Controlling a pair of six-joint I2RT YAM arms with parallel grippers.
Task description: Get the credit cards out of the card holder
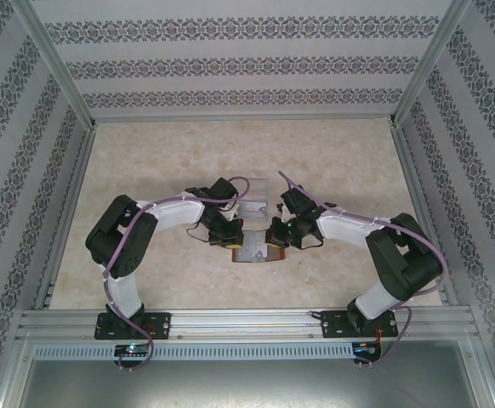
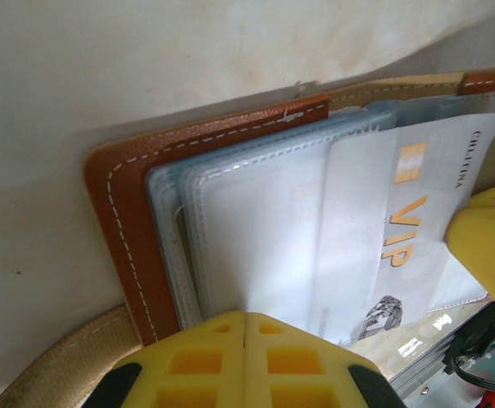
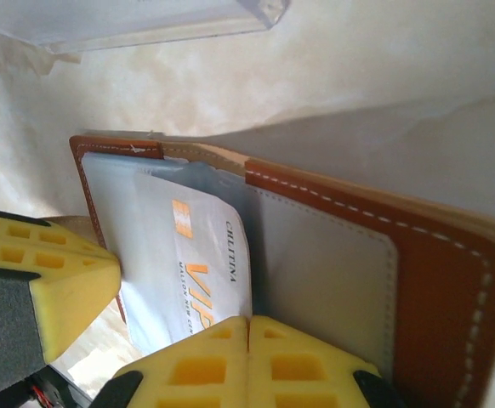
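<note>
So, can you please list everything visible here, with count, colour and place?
card holder: one, reddish-brown leather, open at the table's centre, between the arms.
sleeves: several, bluish-grey, inside the card holder.
credit card: one seen clearly, pale grey with orange VIP print, partly out of the sleeves.
clear tray: one, transparent, just behind the card holder.
table: one, beige marbled.
walls: three, grey patterned, around the table.
left arm: one, black and white, left of the holder; left jaws shut, yellow fingers at the sleeves.
right arm: one, black and white, right of the holder; right jaws shut, yellow fingers at the card's edge.
</note>
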